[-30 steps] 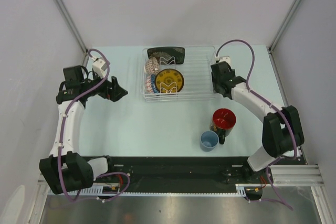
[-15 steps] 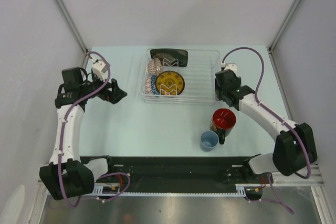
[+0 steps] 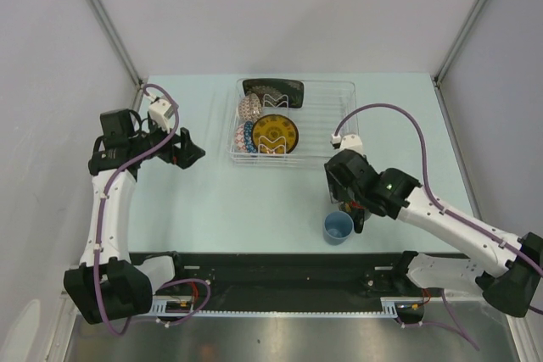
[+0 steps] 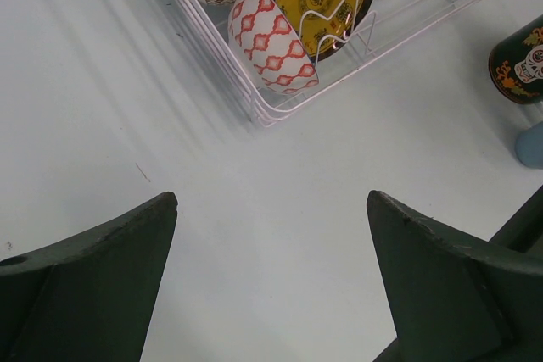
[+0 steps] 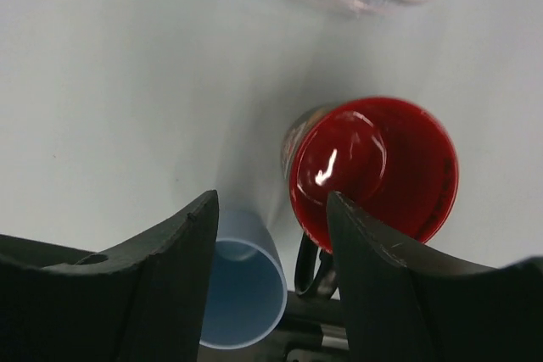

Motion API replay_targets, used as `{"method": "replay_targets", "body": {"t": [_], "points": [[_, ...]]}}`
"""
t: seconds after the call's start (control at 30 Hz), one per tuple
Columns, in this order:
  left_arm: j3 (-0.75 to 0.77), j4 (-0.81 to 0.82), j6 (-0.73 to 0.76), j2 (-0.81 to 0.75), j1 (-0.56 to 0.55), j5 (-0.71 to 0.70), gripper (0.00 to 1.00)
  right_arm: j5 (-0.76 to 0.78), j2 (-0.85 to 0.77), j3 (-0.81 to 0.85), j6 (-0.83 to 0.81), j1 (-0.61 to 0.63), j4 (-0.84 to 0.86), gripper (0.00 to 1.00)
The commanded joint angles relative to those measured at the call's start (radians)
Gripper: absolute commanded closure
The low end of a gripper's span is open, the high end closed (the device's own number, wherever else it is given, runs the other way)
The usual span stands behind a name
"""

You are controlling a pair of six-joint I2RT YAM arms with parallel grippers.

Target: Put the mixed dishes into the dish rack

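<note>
My right gripper (image 5: 271,205) hangs over the near-right part of the table (image 3: 212,201). Its two dark fingers (image 5: 127,294) are partly spread, with nothing pinched between them. In its wrist camera the black mug with red inside (image 5: 373,167) stands upright under and just beyond the right finger, its handle toward the near edge. The small light-blue cup (image 5: 242,294) stands open side up just beside the mug, below the left finger. Both are on the table outside the dish rack (image 3: 327,125), whose clear near-right corner shows at the top of that view. From above, my right wrist covers most of the mug, and the cup shows just nearer than it. In the rack's left half the black square floral plate (image 3: 271,89) sits at the far end. The beige patterned bowl (image 3: 249,108) and the blue mosaic bowl (image 3: 246,136) stand on edge along the left side. The yellow dark-rimmed saucer (image 3: 274,133) stands on edge in the white wire dividers beside them. My left gripper (image 4: 267,209) hovers over bare table to the left of the rack, apart from it, fingers spread wide and holding nothing. Its camera looks toward the rack's near-left corner, a bowl's red-and-white outside and the saucer.
</note>
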Motion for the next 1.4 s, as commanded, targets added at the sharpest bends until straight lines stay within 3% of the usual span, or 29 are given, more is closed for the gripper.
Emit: {"method": "replay_targets", "body": {"t": [0.0, 0.6, 0.8, 0.97, 1.07, 1.1, 1.2, 1.37], "points": [[0.038, 0.004, -0.006, -0.029, -0.004, 0.013, 0.0, 0.011, -0.006, -0.058, 0.128, 0.018, -0.081, 0.41], [0.012, -0.001, 0.011, -0.048, -0.004, 0.01, 0.0, -0.064, 0.214, -0.13, 0.076, -0.071, 0.065, 0.41], [-0.004, 0.01, 0.014, -0.054, -0.004, 0.013, 0.0, -0.089, 0.289, -0.133, 0.06, -0.106, 0.123, 0.48], [-0.002, 0.008, 0.023, -0.048, -0.004, 0.01, 0.0, -0.117, 0.343, -0.134, 0.042, -0.137, 0.157, 0.63], [-0.004, 0.008, 0.026, -0.048, -0.004, 0.007, 0.0, -0.133, 0.337, -0.134, 0.04, -0.149, 0.166, 0.78], [-0.002, 0.007, 0.026, -0.049, -0.004, 0.005, 0.0, -0.133, 0.331, -0.134, 0.037, -0.151, 0.168, 0.88], [-0.004, 0.01, 0.028, -0.049, -0.004, 0.001, 0.0, -0.135, 0.294, -0.133, 0.03, -0.159, 0.162, 1.0], [-0.001, 0.014, 0.008, -0.052, -0.005, 0.014, 0.0, -0.138, 0.177, -0.119, 0.004, -0.188, 0.129, 1.0]]}}
